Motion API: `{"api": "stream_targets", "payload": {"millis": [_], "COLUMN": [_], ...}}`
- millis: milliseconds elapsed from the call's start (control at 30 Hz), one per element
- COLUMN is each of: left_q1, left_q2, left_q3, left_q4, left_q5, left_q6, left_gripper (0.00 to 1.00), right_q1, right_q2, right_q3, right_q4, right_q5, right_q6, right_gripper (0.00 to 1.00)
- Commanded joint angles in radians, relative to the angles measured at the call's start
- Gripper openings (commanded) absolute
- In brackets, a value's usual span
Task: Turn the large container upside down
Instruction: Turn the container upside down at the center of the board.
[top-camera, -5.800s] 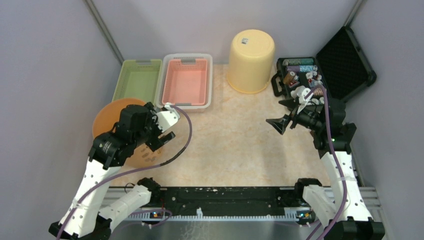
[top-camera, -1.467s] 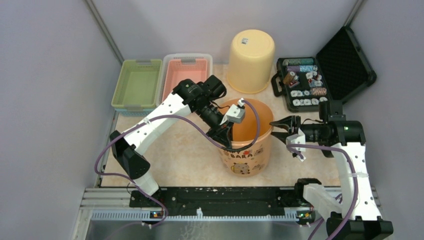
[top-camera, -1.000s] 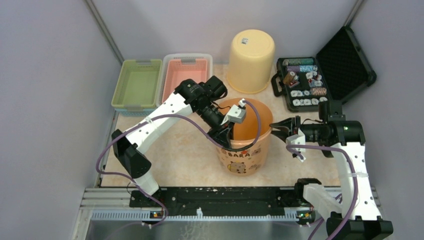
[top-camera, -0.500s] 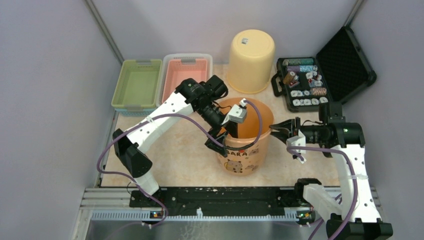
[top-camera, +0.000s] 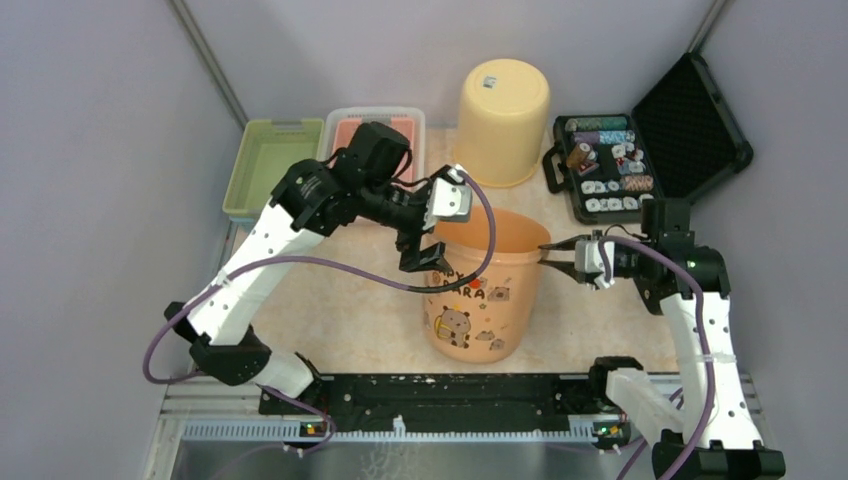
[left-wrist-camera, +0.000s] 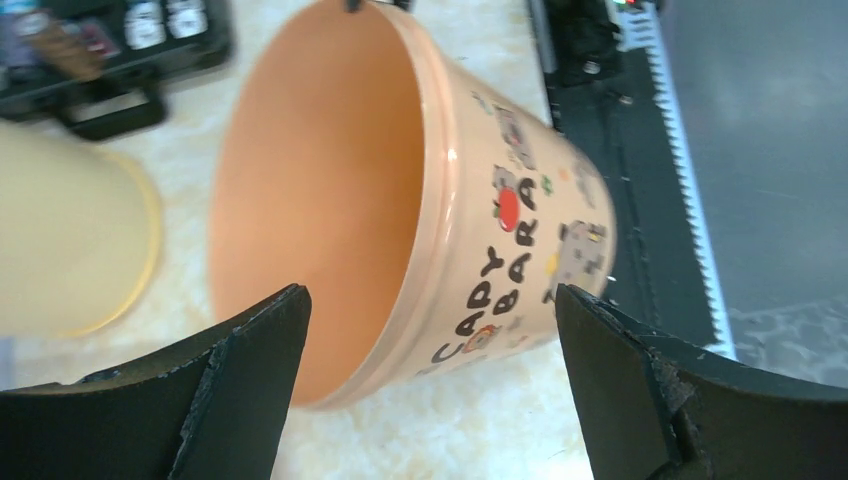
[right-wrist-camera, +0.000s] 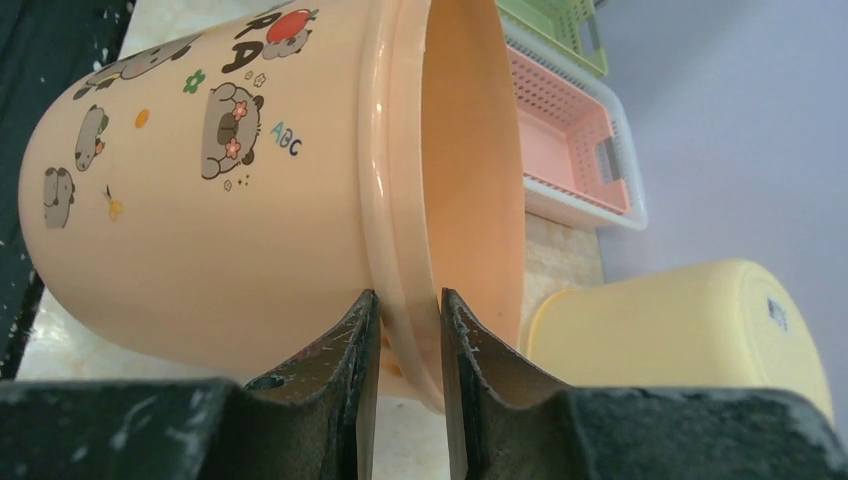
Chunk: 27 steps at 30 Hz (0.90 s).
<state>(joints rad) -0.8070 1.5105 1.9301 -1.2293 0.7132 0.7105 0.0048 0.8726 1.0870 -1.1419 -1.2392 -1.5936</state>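
Big orange bucket (top-camera: 480, 300) was sitting mouth-up mid-bench (top-camera: 350, 320), leaning a bit, w/ the cartoon print + "BARA" lettering facing the near edge. The inside showed only bare orange plastic. Couldn't tell if its base was flat on the bench.

Right fingers (top-camera: 553, 262) were nearly closed, pinching the bucket's right rim, one finger inside and one outside (clear on the right wrist cam). Left fingers (top-camera: 425, 255) were spread wide w/ nothing in them, hanging by the left side of the rim. On the left wrist cam the bucket showed between them but not touching.

Other containers:
- Yellow bucket (top-camera: 502, 115) stood mouth-down at the back, white label on its upturned base.
- Green basket (top-camera: 262, 170) and pink basket (top-camera: 345, 130) sat side by side back left. Green showed a bare floor, and pink was mostly covered by the left arm.
- Black case (top-camera: 605, 165) lay lid-open back right, holding rows of small colored bits, too small to name.

Vs half a sec before: the left fingers had been straddling the near-left rim and had since moved off it, w/ the arm swung back over the pink basket. The right fingers had already been clamped on the rim and still were. The bucket had shifted a little toward the near edge and showed more of its side.
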Motion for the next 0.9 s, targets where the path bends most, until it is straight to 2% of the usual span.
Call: {"api": "stream_targets", "payload": {"millis": [0,200,367,600,867], "left_q1": [0.012,0.068,0.098,0.141,0.193], "left_q2": [-0.066,-0.119,-0.165,-0.213,-0.279], "left_q3": [-0.015,-0.107,-0.187,-0.255,-0.358], "left_q4": [0.181,0.303,0.352,0.387,0.442], "left_q5": [-0.207,-0.324,-0.333,-0.316,-0.281], "left_q6": [-0.129,-0.205,-0.215,-0.228,-0.243], "left_gripper": [0.99,0.99,0.99,0.99,0.99], "right_q1": [0.014,0.014,0.015,0.014,0.015], "right_q2": [-0.021,-0.047,-0.070,-0.076,-0.058], "right_q3": [-0.026,-0.110,-0.194,-0.260,-0.251], "right_q4": [0.130,0.330,0.455,0.604,0.643], "right_q5": [-0.068,0.006,0.115,0.259,0.402], "right_q6": [0.345,0.669,0.847,1.075,1.236], "right_gripper": [0.15,0.15,0.14,0.14,0.13]}}
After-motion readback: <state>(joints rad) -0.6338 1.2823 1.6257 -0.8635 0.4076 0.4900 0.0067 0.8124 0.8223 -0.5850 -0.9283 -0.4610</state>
